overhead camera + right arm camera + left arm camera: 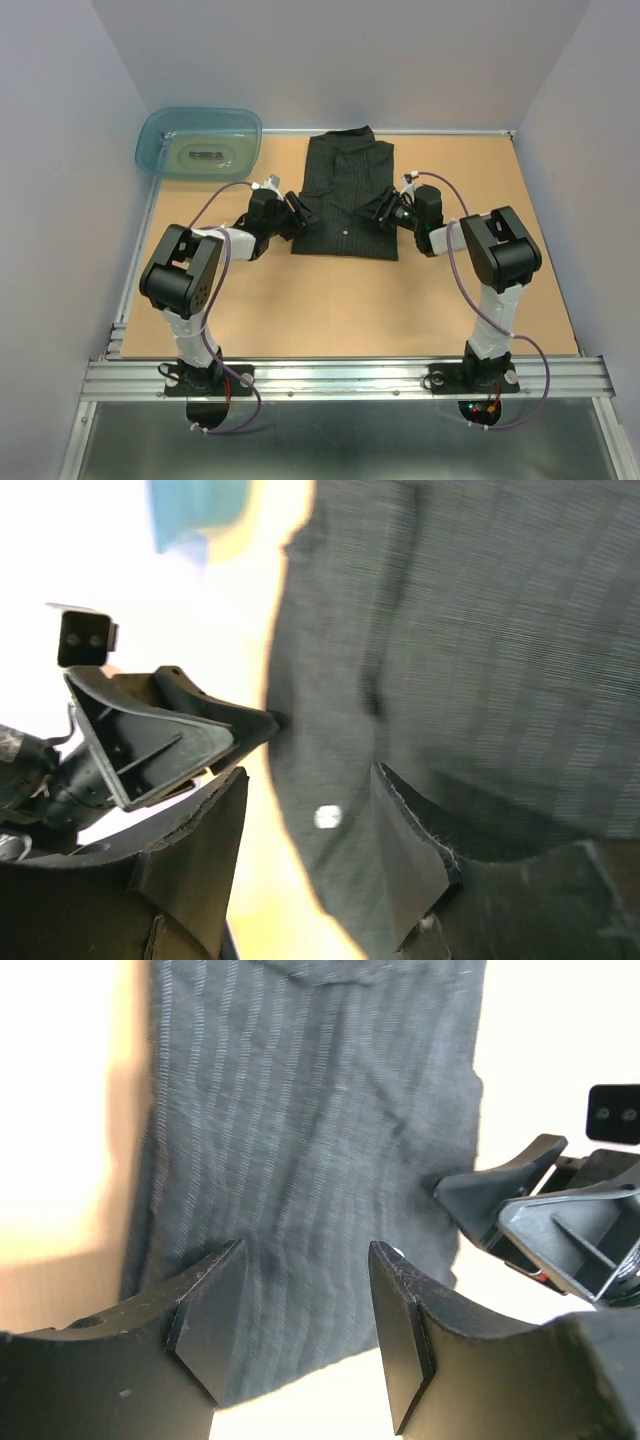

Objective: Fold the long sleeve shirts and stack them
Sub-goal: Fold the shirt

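Note:
The long sleeve shirt point(345, 195) is black with faint pinstripes and lies folded into a flat rectangle at the back middle of the table, collar towards the far wall. My left gripper point(296, 213) is at its left edge, low down near the hem. In the left wrist view the left gripper point(305, 1300) is open, with the shirt point(310, 1120) spread under and between its fingers. My right gripper point(383, 212) is at the shirt's right edge. In the right wrist view the right gripper point(310, 820) is open over the shirt point(480, 630), with a pale button point(326, 817) between its fingers.
A translucent teal tub point(200, 143) stands at the back left corner, close to the left arm's elbow. Grey walls close in the table on three sides. The cork tabletop point(340, 300) lies between the shirt and the arm bases.

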Controlling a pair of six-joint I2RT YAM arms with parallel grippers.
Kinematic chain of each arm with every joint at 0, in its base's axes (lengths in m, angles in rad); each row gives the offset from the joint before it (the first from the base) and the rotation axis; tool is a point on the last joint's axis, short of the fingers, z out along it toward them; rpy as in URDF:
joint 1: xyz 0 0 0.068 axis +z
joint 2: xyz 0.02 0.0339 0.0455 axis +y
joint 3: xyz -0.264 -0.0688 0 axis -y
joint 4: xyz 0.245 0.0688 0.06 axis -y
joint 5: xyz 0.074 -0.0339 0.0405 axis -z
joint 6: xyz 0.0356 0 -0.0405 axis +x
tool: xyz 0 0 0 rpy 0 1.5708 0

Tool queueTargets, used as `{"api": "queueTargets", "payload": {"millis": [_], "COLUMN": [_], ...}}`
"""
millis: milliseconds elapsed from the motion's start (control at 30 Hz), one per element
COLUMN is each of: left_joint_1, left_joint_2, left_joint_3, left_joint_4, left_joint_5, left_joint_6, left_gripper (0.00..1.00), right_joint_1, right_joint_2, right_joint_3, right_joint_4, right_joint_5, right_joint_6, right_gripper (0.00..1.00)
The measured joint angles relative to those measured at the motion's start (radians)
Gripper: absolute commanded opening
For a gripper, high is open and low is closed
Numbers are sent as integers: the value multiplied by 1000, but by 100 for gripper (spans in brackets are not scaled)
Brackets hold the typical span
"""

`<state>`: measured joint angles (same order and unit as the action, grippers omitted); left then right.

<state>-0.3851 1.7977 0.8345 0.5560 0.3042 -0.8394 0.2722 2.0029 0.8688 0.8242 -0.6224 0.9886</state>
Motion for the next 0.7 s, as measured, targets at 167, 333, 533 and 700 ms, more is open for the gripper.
{"api": "queueTargets", "payload": {"millis": [167,333,533,700], "left_joint_1": [-10,-23,-24,-23], "left_joint_2": [-132,-175,-85,-58], "left_joint_3": [-52,-95,-101,-127], "left_joint_4": [-6,-1,0,10], "left_joint_5": [-13,-26,-31,-46], "left_joint_6": [-4,-9,-18,-41], "left_gripper": [63,62,59,59], "right_joint_1": [38,147,213,194], "right_joint_2": [-123,-149,-11,48], "right_joint_3": [0,2,-8,-61], "right_joint_4": [-37,-31,52,128], "right_joint_5": [-2,5,37,62], "right_joint_6": [-5,10,49,79], "right_gripper": [58,58,58,58]}}
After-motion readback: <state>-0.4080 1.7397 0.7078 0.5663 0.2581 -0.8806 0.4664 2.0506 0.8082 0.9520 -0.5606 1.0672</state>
